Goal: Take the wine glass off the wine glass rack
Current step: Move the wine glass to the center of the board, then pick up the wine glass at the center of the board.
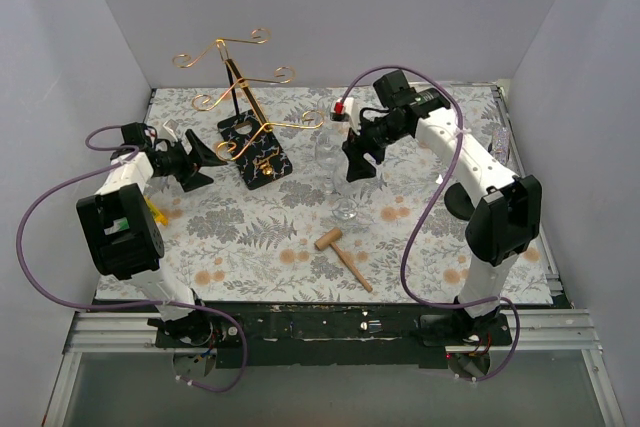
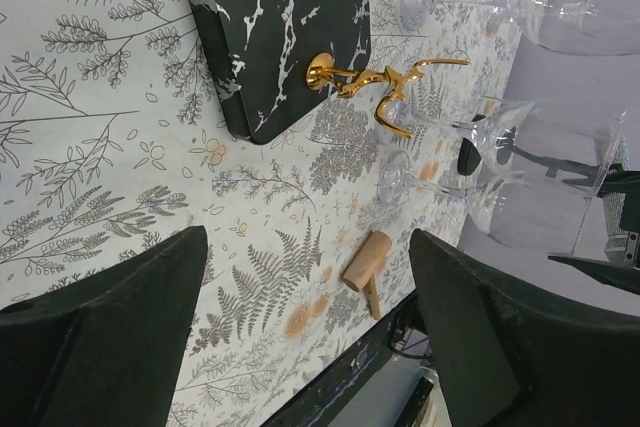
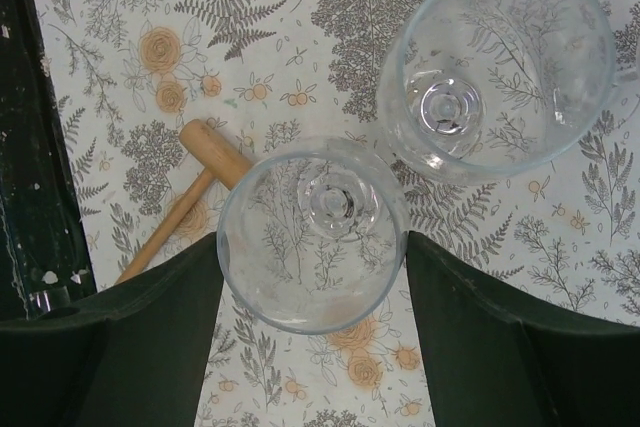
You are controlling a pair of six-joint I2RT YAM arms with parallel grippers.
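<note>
The wine glass rack stands left of centre, its gold scroll arms bare; its black base also shows in the left wrist view. Three clear wine glasses stand upright on the floral cloth right of it. My right gripper points down over the nearest wine glass, its fingers opening on both sides of the bowl. The other two glasses stand just beyond it. My left gripper is open and empty left of the rack base, low over the cloth.
A small wooden mallet lies on the cloth near the front, close to the nearest glass. White walls close in the table on three sides. The black front edge of the table is near.
</note>
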